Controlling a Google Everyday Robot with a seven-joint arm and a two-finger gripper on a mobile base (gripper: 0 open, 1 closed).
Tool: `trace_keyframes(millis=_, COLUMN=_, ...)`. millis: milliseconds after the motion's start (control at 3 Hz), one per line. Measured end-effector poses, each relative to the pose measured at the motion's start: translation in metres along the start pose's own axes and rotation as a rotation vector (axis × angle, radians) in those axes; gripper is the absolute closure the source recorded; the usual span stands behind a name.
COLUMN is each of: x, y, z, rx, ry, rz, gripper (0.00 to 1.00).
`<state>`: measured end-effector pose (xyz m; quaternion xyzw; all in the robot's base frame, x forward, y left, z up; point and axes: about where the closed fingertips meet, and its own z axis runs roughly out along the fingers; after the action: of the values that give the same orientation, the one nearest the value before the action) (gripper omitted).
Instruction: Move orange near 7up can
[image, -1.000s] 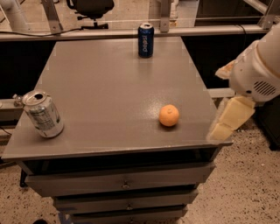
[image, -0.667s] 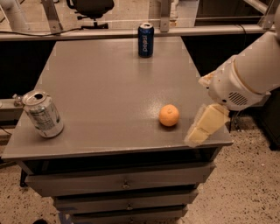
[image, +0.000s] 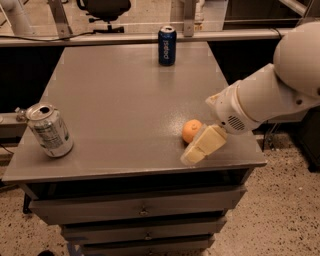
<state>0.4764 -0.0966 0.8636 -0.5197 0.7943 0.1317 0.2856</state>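
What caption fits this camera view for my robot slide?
The robot's pincer hangs right by the orange near the front edge of the table, the 7up can standing far across it.

The blue can (image: 167, 45), well apart from the gripper (image: 202, 146), reads "pepsi".

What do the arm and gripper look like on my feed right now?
The arm is smooth white rounded shells, with a small dotted vent grille near the wrist. The cream, blocky gripper sits beside the small round orange fruit. No cables visible on the arm.
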Motion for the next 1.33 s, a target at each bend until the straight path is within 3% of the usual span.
trace_keyframes(millis=667, x=0.007, y=-0.009, z=0.033, rx=0.012, ry=-0.048, rz=0.068, gripper=0.41)
trace_keyframes(millis=1333, x=0.002, y=-0.029, z=0.029, rx=0.04, ry=-0.073, rz=0.117, gripper=0.87)
